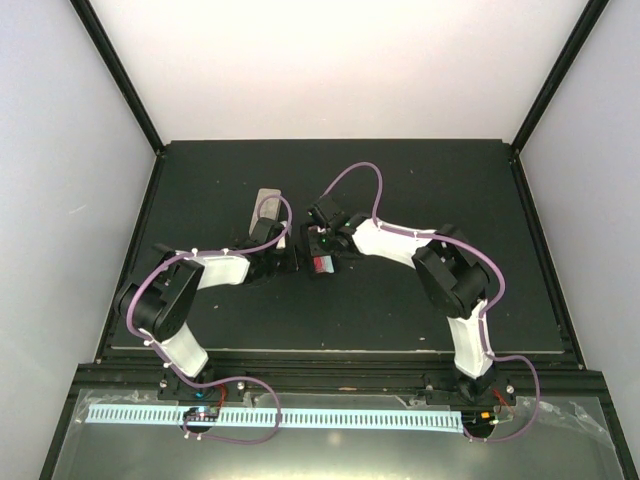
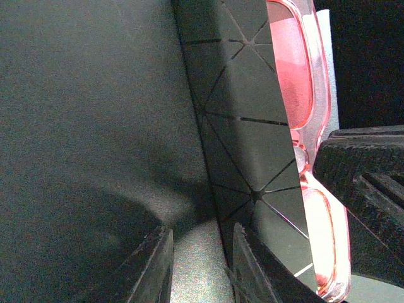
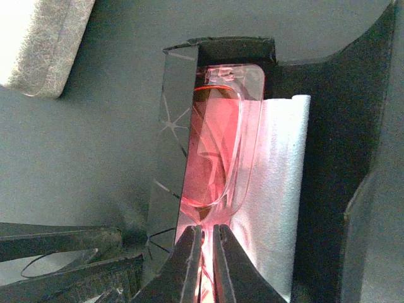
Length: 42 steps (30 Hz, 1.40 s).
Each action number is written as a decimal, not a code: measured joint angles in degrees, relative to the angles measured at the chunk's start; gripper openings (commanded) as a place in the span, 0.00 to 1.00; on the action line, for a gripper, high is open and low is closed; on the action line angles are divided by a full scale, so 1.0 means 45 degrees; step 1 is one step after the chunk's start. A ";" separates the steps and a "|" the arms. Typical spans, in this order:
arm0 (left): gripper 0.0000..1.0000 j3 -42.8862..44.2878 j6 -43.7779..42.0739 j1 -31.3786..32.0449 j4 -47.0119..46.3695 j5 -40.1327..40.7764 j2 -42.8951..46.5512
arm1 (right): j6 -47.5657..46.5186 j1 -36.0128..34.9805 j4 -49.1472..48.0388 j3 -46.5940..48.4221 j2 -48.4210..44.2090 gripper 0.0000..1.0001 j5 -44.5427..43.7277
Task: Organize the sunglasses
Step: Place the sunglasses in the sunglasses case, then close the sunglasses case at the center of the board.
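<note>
The red sunglasses [image 3: 218, 139] lie folded inside an open black case [image 3: 169, 151] with thin line patterning, next to a pale cloth [image 3: 278, 170]. My right gripper [image 3: 207, 232] is shut on the red frame at its bridge. In the left wrist view the same red sunglasses [image 2: 295, 76] show past the black case wall [image 2: 252, 139]. My left gripper [image 2: 202, 232] is open, its right finger [image 2: 245, 268] beside the outside of that wall, with bare mat between the fingers. In the top view both grippers, left [image 1: 287, 262] and right [image 1: 322, 262], meet mid-table. The black sunglasses are out of view.
A beige oblong case [image 1: 265, 210] lies just behind my left gripper and also shows at the right wrist view's top left [image 3: 44, 44]. The dark mat [image 1: 420, 180] is ringed by a raised frame and white walls.
</note>
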<state>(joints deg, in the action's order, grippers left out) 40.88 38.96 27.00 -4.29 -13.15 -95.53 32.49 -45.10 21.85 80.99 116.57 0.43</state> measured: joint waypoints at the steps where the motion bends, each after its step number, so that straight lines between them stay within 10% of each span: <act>1: 0.26 0.0000 -0.0005 0.0000 0.0000 0.0000 -0.0005 | 0.0000 0.0019 0.0000 0.0000 0.0000 0.09 0.0029; 10: 0.26 0.0005 -0.0097 -0.0005 -0.0019 -0.0005 -0.0019 | -0.0039 -0.0039 -0.0044 -0.0112 -0.0204 0.32 -0.0092; 28: 0.20 0.0010 -0.0155 -0.0010 0.0019 0.0068 -0.0019 | 0.1049 0.0316 0.0350 -0.2477 -0.3215 0.25 -0.3449; 42: 0.21 0.0010 -0.0180 -0.0015 -0.0330 -0.0330 -0.0219 | 0.0019 0.0398 -0.0398 -0.2603 -0.2307 0.48 -0.0418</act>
<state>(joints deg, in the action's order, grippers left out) 40.93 38.15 26.94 -5.78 -14.63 -96.51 32.58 -43.31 20.05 69.28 106.19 -1.45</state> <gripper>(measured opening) 0.204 0.463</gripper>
